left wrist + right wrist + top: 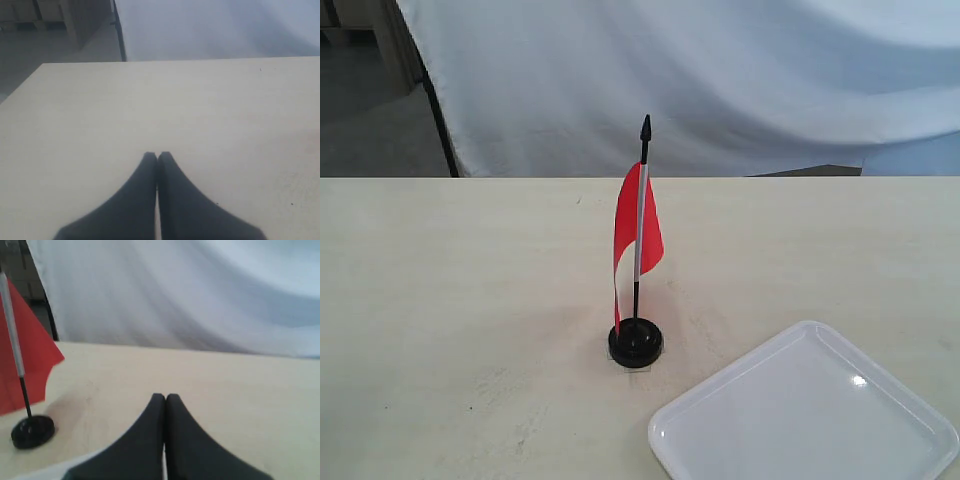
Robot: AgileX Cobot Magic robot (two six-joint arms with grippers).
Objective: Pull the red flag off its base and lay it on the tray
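The red flag [625, 225] stands upright in the base [636, 342], its thin stick seated in the centre hole and the black pointed tip at 12 o'clock. The stick is black near the base and white higher up. The red cloth hangs limp along the stick, mostly on its 9 o'clock side, with a smaller fold showing toward 3 o'clock. The base sits flat on the pale table [450, 280], a little below the middle of the exterior view. The tray [665, 415] lies flat on the table at about 4 o'clock from the base, near it but not touching, with one corner pointing toward the base and its far side cut off by the frame edge. A white cloth backdrop [720, 80] hangs behind the table at 12 o'clock.

The left gripper [157, 156] hangs over bare tabletop with its dark fingers pressed together and nothing between them. The right gripper [165, 397] has its fingers together as well, holding nothing; its wrist view shows the flag and base off to one side, well apart from the fingertips
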